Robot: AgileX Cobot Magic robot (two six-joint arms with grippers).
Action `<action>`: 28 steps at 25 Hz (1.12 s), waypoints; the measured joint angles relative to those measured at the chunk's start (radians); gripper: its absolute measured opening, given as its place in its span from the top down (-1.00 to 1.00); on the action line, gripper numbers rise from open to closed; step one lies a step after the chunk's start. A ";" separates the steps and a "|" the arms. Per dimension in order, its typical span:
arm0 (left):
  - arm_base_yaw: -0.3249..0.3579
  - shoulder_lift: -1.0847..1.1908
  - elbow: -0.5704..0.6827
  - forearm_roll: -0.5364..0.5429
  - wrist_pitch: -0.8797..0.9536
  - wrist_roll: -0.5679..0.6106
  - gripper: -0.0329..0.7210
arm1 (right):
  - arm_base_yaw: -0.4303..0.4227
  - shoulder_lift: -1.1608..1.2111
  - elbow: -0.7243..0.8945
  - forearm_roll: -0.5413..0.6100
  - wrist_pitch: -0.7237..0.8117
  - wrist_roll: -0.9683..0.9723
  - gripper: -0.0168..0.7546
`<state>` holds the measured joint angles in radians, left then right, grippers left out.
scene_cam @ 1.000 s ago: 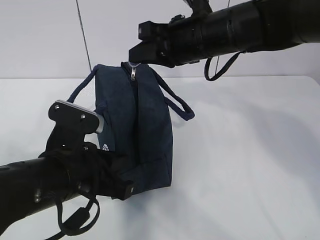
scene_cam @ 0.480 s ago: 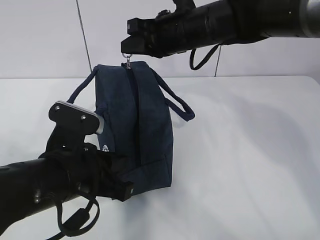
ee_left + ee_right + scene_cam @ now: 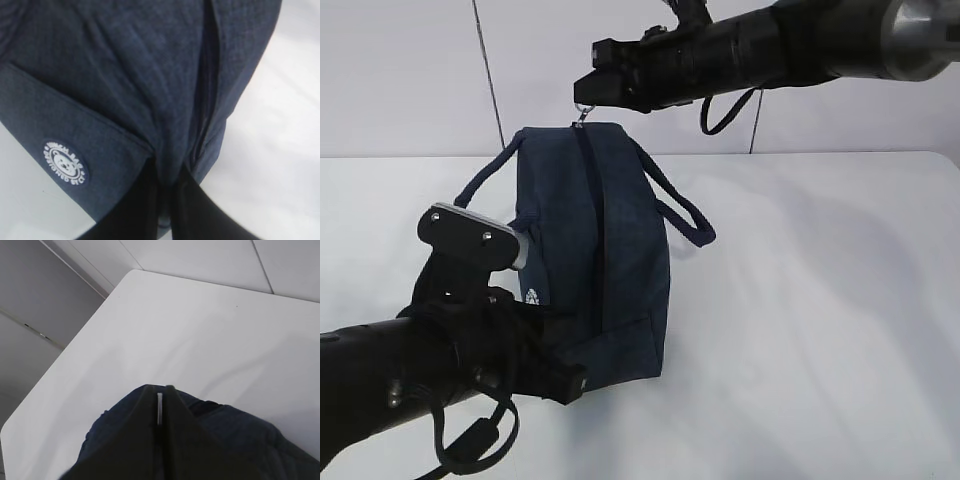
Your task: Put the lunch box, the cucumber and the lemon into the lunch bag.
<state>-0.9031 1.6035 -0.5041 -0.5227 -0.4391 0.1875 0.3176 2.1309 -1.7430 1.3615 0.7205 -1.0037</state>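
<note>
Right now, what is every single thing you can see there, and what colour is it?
lunch bag: one, dark navy, standing on the table, left of middle.
zipper pull: one, silver metal, at the bag's top far end.
round logo patch: one, white, on the bag's lower side.
table: one, white, under everything.
left gripper: one, black, pinching the bag's fabric low down.
right gripper: one, black, above the bag, shut on the zipper pull.

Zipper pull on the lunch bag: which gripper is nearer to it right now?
Right. The right gripper is shut on the zipper pull at the top end of the lunch bag. The left gripper pinches the bag's fabric at its lower end, away from the pull.
</note>
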 joint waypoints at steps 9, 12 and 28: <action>0.000 0.000 0.000 0.003 0.000 0.000 0.88 | -0.027 0.106 -0.153 -0.037 0.045 0.000 0.99; 0.000 0.000 0.000 0.003 0.000 0.000 0.88 | -0.027 0.129 -0.191 -0.057 0.054 0.000 0.99; 0.000 0.022 0.008 0.011 -0.031 0.000 0.88 | -0.092 0.272 -0.345 -0.083 0.114 0.013 0.99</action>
<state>-0.9031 1.6257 -0.4962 -0.5121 -0.4702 0.1875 0.2252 2.4032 -2.0878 1.2783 0.8345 -0.9910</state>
